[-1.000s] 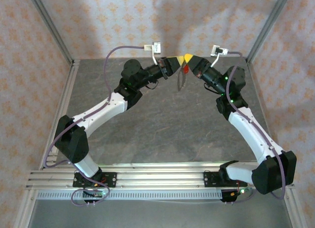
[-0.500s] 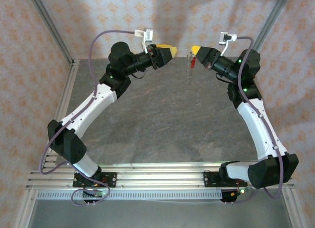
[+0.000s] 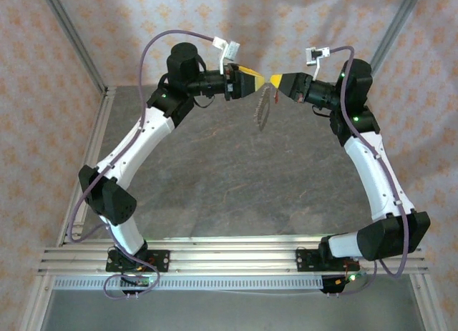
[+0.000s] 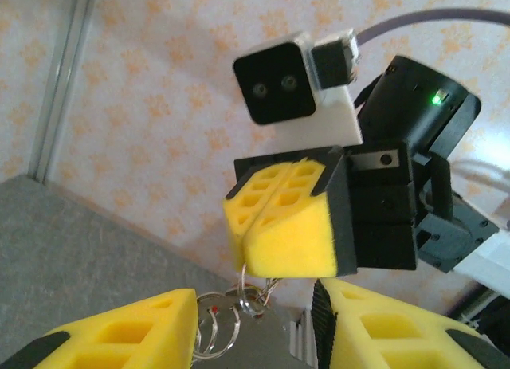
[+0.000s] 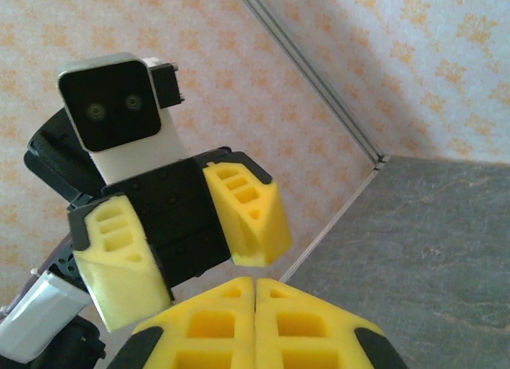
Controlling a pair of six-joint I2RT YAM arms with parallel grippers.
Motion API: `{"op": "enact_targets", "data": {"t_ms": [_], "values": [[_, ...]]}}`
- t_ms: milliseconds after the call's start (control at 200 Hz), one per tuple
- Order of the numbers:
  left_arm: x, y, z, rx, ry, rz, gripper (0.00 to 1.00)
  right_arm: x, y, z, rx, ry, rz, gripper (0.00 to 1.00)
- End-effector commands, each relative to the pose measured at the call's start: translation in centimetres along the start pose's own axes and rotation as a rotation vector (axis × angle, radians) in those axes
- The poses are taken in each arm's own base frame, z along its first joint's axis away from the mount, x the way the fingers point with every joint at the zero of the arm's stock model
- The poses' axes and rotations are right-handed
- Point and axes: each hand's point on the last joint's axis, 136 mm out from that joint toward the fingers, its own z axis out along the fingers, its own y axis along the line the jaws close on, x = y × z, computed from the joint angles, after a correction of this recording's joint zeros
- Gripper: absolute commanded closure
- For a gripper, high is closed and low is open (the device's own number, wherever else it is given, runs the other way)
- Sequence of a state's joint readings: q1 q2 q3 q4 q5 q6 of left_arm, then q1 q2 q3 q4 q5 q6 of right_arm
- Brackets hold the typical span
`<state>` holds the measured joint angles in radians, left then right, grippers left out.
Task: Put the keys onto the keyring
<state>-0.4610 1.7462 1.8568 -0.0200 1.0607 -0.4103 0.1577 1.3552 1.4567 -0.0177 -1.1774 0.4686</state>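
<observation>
- Found keyring point(image 3: 262, 109) hanging in mid-air, pinched at its top by right gripper point(image 3: 273, 81), fingers pressed together.
- Noted left gripper point(image 3: 256, 78) just left of keyring's top, fingers spread apart.
- Recorded grey stone-patterned table point(image 3: 236, 181) below keyring and floral-papered walls point(image 3: 143, 23) behind it.

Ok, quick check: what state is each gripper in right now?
Left gripper: open, fingers apart.
Right gripper: closed, holding the keyring, which hangs below its fingers.
</observation>
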Motion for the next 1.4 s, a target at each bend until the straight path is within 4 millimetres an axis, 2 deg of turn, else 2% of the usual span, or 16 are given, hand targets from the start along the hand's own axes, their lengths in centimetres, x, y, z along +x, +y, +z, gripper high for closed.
{"op": "enact_targets", "data": {"t_ms": [0,295,601,1001,1121,1191,1246,1316,1346,1356,1391], "values": [[0.1,-1.4,0.1,0.055,0.033,0.028,0.58,-0.8,2.3,-0.5,-0.052,-0.001,-0.078,1.00],[0.8,-1.5,1.1,0.073,0.058,0.020,0.60,-0.5,1.8,-0.5,-0.049,-0.008,-0.068,1.00],[1.3,-2.2,2.0,0.104,0.076,0.019,0.67,-0.5,1.7,-0.5,-0.039,-0.021,-0.068,1.00],[0.9,-2.4,2.2,0.098,0.040,0.017,1.00,-0.5,1.2,-0.6,-0.031,-0.038,-0.055,1.00],[0.6,-2.0,2.2,0.080,0.008,0.009,1.00,-0.8,1.0,-0.8,-0.004,-0.064,-0.048,1.00],[0.2,-1.7,2.0,0.052,-0.022,0.005,1.00,-1.6,0.7,-1.5,0.043,-0.121,-0.043,0.79],[0.0,-1.5,1.8,0.031,-0.043,0.005,1.00,-2.5,0.4,-2.6,0.096,-0.198,-0.039,0.70],[-0.3,-1.4,1.5,0.014,-0.069,0.005,1.00,-3.4,0.1,-4.3,0.140,-0.298,-0.028,0.65],[-0.5,-1.5,1.4,0.007,-0.083,0.008,1.00,-3.5,-0.8,-4.6,0.162,-0.324,-0.004,0.64],[-0.6,-1.6,1.3,0.005,-0.087,0.009,1.00,-3.7,0.1,-5.1,0.157,-0.342,-0.018,0.64],[-0.8,-1.6,1.1,-0.007,-0.100,0.012,1.00,-3.5,0.3,-5.7,0.164,-0.369,-0.016,0.64]]}}
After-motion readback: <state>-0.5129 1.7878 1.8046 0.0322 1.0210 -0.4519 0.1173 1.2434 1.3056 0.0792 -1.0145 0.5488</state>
